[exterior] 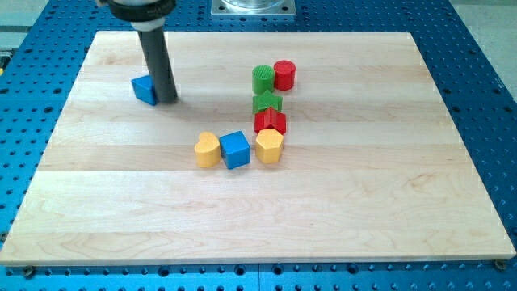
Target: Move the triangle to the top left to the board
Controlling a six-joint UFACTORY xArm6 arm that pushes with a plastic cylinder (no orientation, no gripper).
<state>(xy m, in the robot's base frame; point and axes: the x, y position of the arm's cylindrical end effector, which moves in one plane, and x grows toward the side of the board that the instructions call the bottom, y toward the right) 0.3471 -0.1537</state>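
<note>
A blue triangle block (pixel 144 89) lies on the wooden board (pixel 339 210) in its upper left part. My tip (pixel 166 100) rests on the board, touching the triangle's right side. The dark rod rises from there to the view's top edge and hides part of the triangle's right edge.
Near the board's middle stand a green cylinder (pixel 263 79), a red cylinder (pixel 284 74), a green star (pixel 267 102), a red star (pixel 271 122), a yellow pentagon-like block (pixel 269 146), a blue cube (pixel 235 149) and a yellow heart (pixel 208 149). A blue perforated table surrounds the board.
</note>
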